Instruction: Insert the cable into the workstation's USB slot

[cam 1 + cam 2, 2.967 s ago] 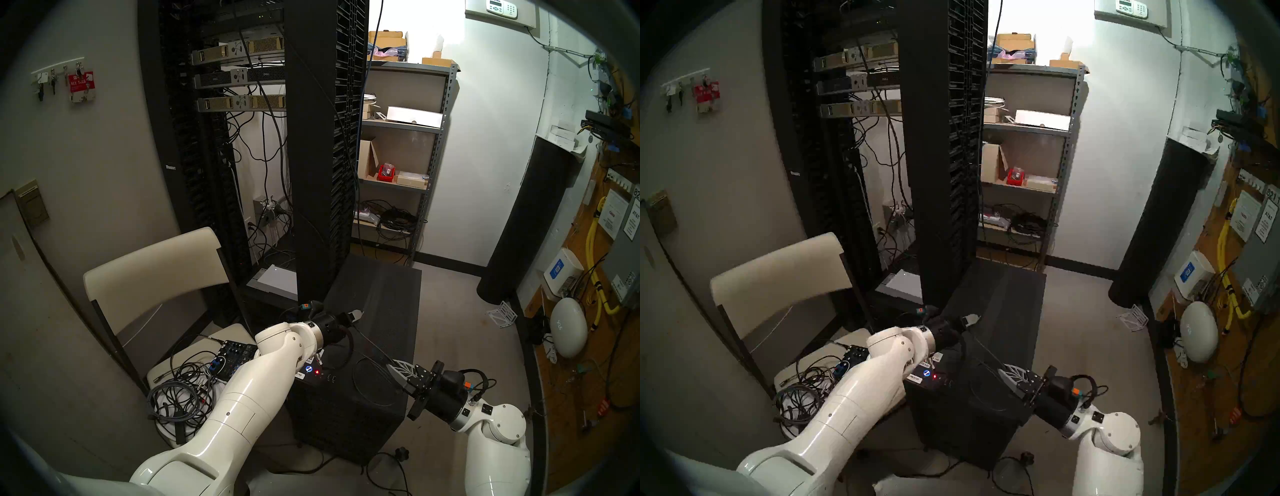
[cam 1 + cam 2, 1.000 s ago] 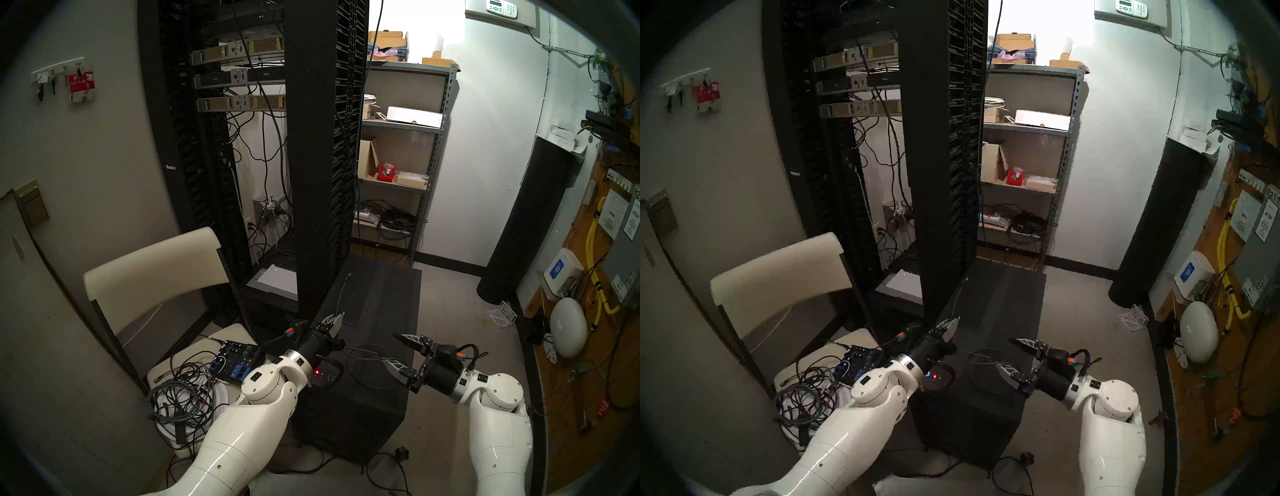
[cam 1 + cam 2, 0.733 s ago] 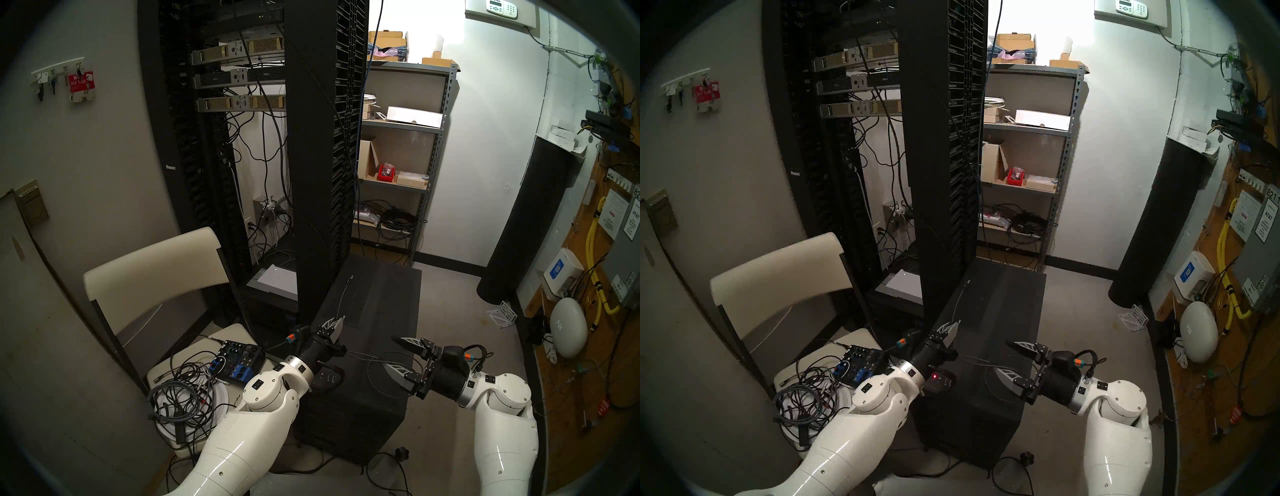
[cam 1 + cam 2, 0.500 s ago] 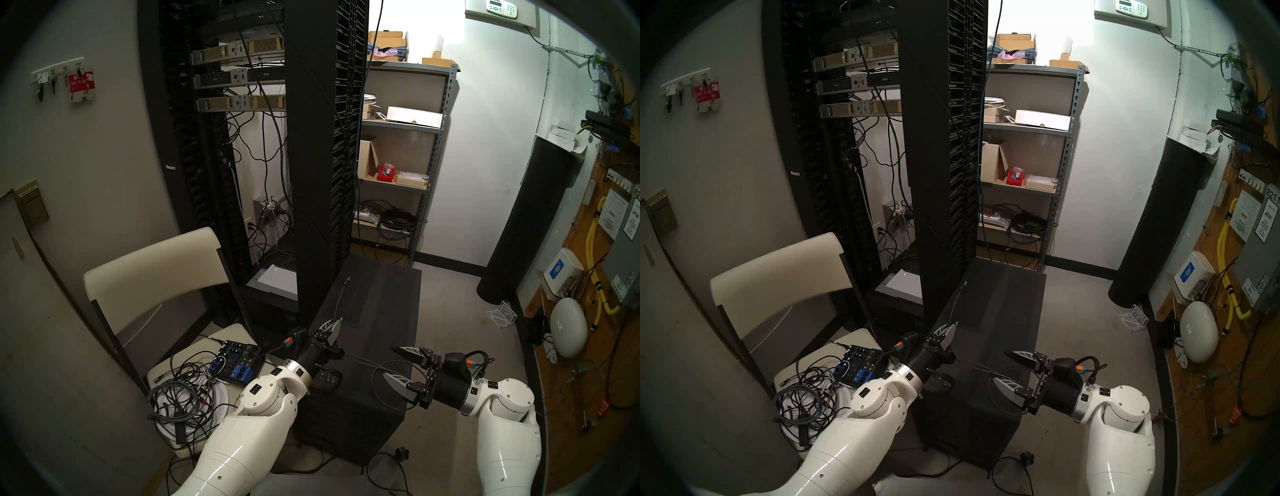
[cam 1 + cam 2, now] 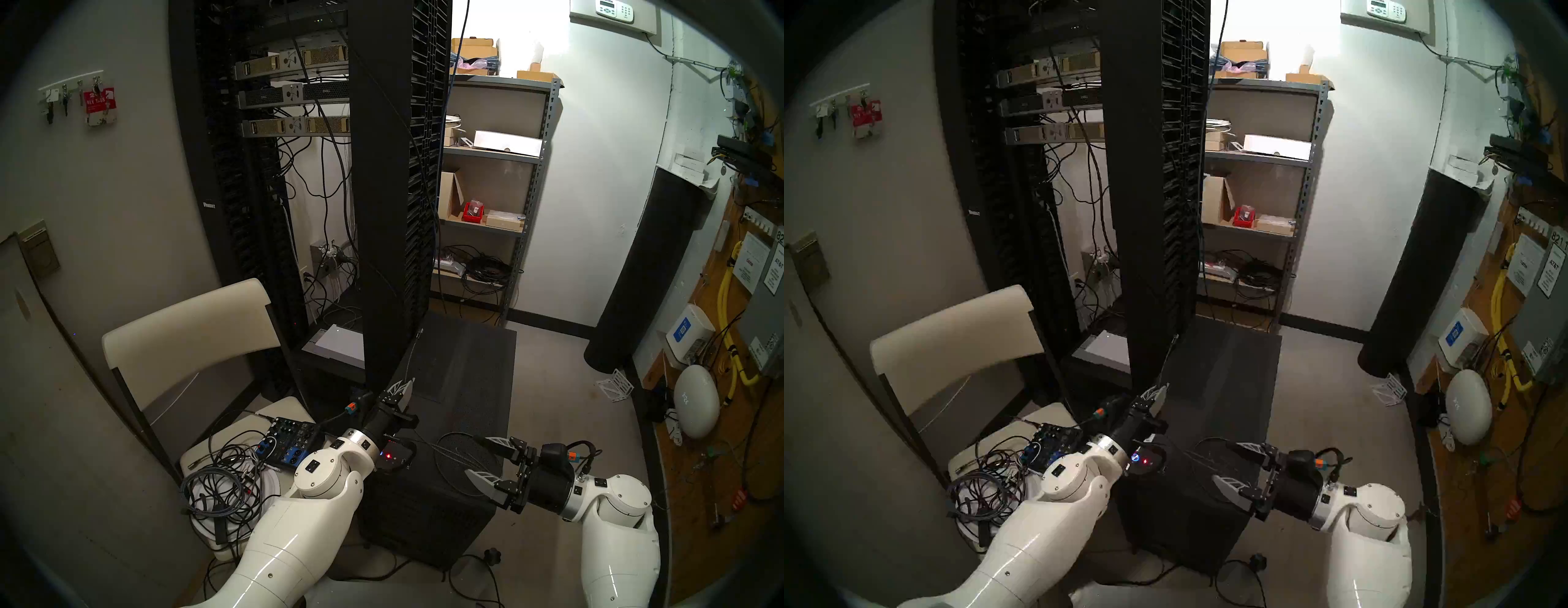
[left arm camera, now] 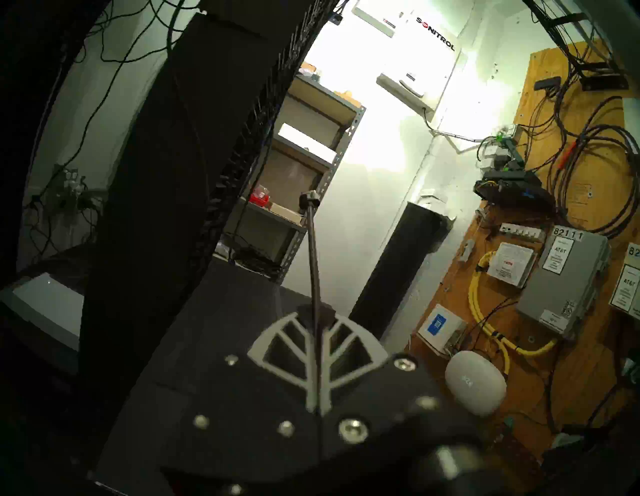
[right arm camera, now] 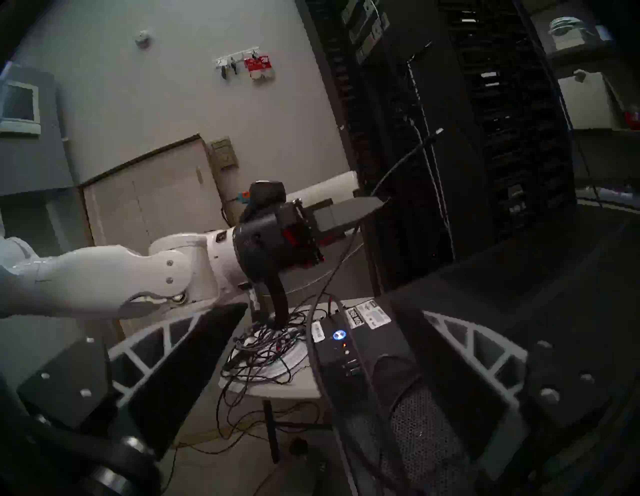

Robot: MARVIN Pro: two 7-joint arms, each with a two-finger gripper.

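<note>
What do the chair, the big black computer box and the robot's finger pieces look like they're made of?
Chair: cream backrest, smooth and matte, probably moulded plastic; dark legs look like metal.
Workstation: black case, seemingly perforated metal; fine mesh holes show on top.
Left gripper fingers: grey open lattice ribs, likely printed plastic.

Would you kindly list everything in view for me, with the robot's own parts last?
cable: one, thin, dark; stands up out of the left claw, plug at its free end, slack looped on the workstation.
workstation: one, black tower, centre floor.
rack: one, tall, black, behind the workstation.
chair: one, cream, left.
mixer: one, blue-black, on the chair.
cords: a tangle, grey and black, on the chair.
shelf: one, grey metal, back wall, holding boxes.
left claw: one, shut on the cable.
right claw: one, open, over the workstation's near end.
</note>
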